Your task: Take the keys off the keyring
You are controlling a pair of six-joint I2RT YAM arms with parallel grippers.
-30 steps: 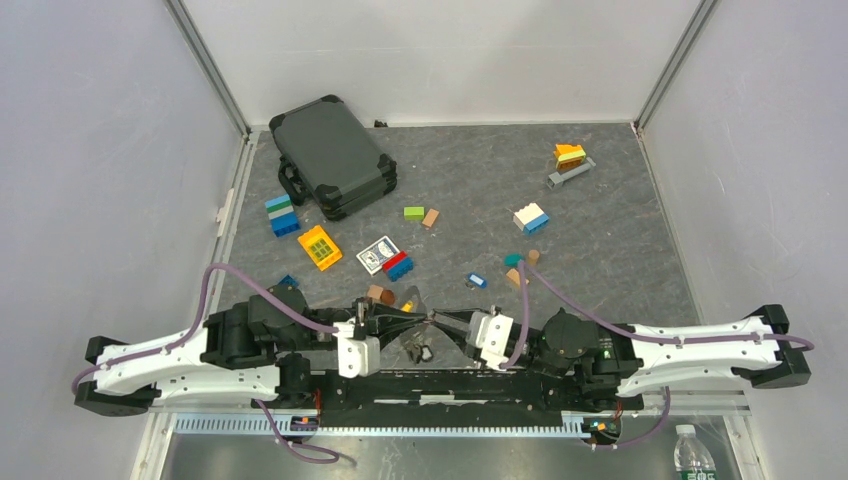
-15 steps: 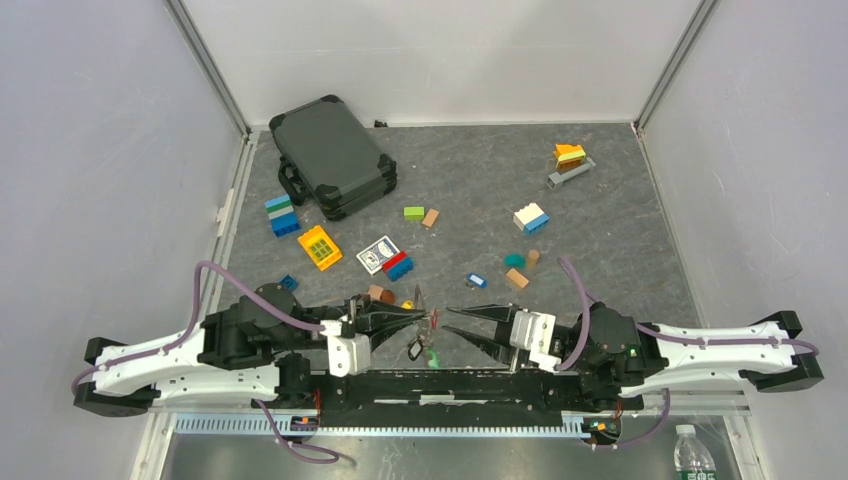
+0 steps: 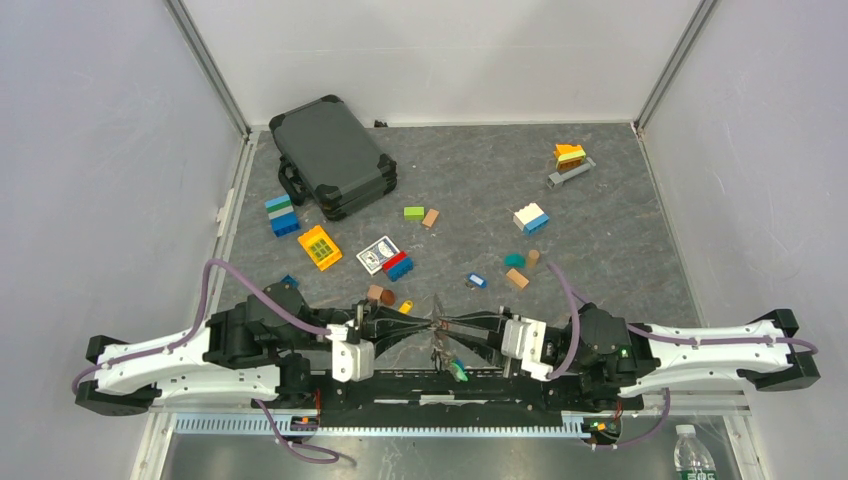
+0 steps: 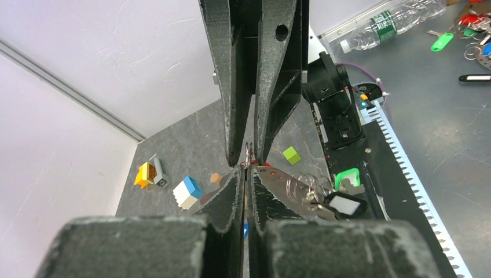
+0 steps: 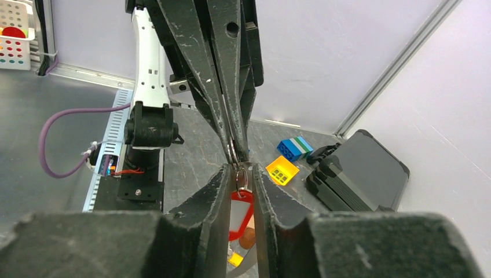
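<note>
My two grippers meet tip to tip over the table's near edge. The left gripper (image 3: 429, 322) (image 4: 247, 171) is shut on the keyring (image 4: 248, 154), a thin metal loop that stands up between its tips. The right gripper (image 3: 446, 326) (image 5: 239, 172) is closed narrowly on a red key (image 5: 240, 208), whose small ring sits between its tips. The other keys (image 3: 440, 350) hang below the meeting point. Among them are a green one (image 4: 347, 176) (image 3: 458, 372) and a black one (image 4: 345, 204).
A dark case (image 3: 332, 155) lies at the back left. A card box (image 3: 378, 254), a yellow brick (image 3: 320, 247) and several coloured blocks are scattered mid-table. A small blue piece (image 3: 477, 280) lies just beyond the grippers. The black base rail (image 3: 400, 385) runs under the hanging keys.
The right gripper had pulled back to the right with its jaws wider. It has come back to the left gripper's tips and narrowed. The hanging keys have swung right.
</note>
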